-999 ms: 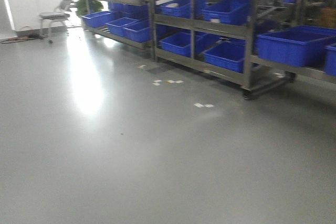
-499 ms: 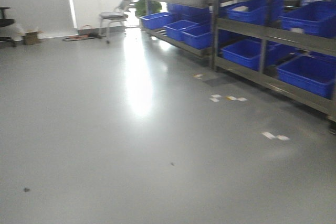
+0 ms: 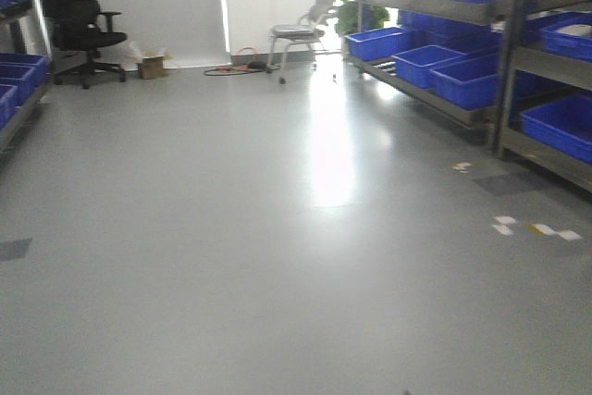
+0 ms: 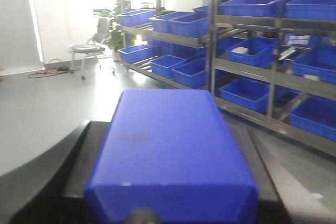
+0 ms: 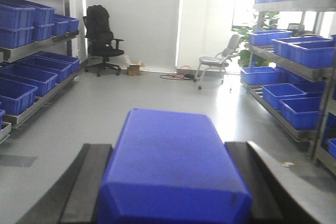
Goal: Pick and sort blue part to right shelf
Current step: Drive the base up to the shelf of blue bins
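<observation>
Left jaws: closed on blue part, left of right shelf.
Right jaws: closed on second blue part, shelf to its right.
Change: front view swung left; shelf slid to right edge.
Meaning: probably mid-turn, drop-off not begun.

The blue part runs off the bottom edge — the right shelf off the right.

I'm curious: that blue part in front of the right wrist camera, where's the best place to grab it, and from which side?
By its two long, flat, parallel side faces, coming in lengthwise from the camera end. The blue part is a plain rectangular block, and the right gripper's dark fingers flank those faces, apparently clamping it.
</observation>
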Tool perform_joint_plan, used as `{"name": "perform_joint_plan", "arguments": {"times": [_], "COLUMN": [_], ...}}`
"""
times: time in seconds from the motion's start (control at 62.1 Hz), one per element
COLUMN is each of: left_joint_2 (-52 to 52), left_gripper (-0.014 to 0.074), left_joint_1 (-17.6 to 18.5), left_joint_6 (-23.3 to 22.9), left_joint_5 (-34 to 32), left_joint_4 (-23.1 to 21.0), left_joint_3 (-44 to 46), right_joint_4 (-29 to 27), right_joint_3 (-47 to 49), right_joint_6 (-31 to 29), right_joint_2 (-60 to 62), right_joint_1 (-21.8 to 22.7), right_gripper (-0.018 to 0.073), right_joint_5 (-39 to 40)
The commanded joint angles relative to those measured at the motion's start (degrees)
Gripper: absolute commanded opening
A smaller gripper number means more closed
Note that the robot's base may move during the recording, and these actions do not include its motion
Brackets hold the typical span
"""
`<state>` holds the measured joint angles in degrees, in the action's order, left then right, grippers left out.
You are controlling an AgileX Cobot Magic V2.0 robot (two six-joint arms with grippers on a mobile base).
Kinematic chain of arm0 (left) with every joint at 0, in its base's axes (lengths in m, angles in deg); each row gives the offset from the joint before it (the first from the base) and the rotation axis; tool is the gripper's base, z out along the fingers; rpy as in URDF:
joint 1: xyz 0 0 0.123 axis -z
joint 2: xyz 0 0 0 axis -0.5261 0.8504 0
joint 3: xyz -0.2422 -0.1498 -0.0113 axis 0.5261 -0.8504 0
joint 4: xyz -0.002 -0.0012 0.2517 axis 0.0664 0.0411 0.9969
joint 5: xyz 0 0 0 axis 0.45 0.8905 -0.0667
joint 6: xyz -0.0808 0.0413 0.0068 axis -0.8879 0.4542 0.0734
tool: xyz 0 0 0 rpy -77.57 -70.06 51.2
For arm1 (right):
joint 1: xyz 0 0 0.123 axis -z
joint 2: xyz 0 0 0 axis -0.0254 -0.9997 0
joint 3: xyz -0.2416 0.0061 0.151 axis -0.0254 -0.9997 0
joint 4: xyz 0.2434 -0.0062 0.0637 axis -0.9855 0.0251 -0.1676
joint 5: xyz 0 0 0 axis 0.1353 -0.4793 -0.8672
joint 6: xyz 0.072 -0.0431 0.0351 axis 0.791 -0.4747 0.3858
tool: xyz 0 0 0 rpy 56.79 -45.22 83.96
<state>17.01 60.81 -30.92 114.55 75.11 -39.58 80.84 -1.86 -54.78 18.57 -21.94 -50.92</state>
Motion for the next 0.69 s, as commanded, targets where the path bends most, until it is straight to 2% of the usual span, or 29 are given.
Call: {"name": "perform_joint_plan", "arguments": {"times": [0.0,0.677], "left_joint_2": [0.9,0.9], "left_gripper": [0.0294,0.0294], "left_joint_1": [-0.1,-0.1], "left_joint_6": [-0.5,-0.5], "left_joint_5": [-4.7,-4.7], "left_joint_4": [0.3,0.3], "left_joint_3": [1.6,1.6], "right_joint_4": [1.2,1.2], "right_joint_3": [1.6,1.6], "right_joint_6": [-0.3,-0.3], "right_joint_2": [-1.0,-1.0], "right_joint_1": [-0.1,-0.1], "right_gripper": [0.0225,0.0225], "right_joint_5": [5.1,5.1]}}
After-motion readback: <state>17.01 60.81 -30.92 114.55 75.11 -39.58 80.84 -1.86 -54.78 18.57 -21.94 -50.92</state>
